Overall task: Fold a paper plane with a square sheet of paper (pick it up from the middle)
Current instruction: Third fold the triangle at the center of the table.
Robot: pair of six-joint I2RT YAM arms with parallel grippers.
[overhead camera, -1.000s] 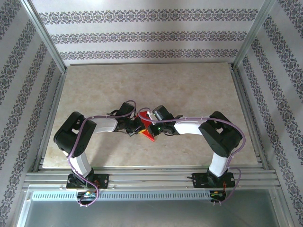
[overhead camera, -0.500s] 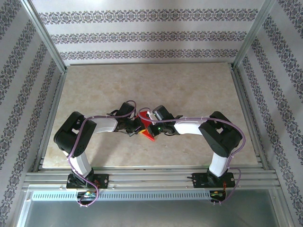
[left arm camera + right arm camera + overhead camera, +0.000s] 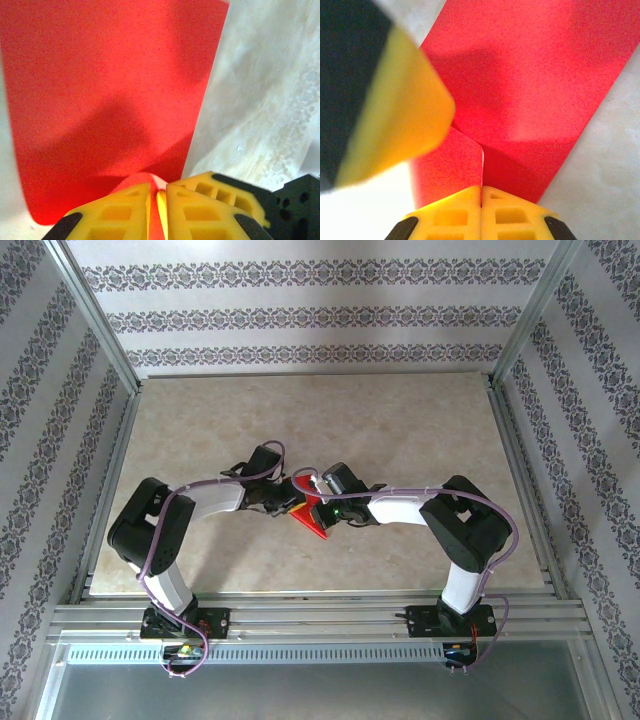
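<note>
Top view: both arms reach inward and meet at mid-frame, over the table (image 3: 400,430). The paper (image 3: 313,521) lies between them, just below centre. It shows as a small red shape with one pointed corner toward the lower right.

Left gripper (image 3: 283,503) sits at the paper's left edge, right gripper (image 3: 322,510) at its right edge. The two are very close together.

Left wrist view: the paper (image 3: 110,100) fills the upper left and centre as a flat red sheet on pale table, its straight right edge running down toward the fingers. Left gripper (image 3: 157,189) is at bottom centre, jaws a narrow slit apart. A raised fold of the paper runs up into the slit. Cannot tell whether the pads are pinching it.

Right wrist view: the paper (image 3: 530,90) runs as a broad red band from upper right to lower left, with a crease ridge running down to the fingers. Right gripper (image 3: 481,189) is at bottom centre, jaws together and clamped on that ridge. A blurred yellow and black finger (image 3: 395,100) of the left gripper sits in the upper left, over the paper.
</note>
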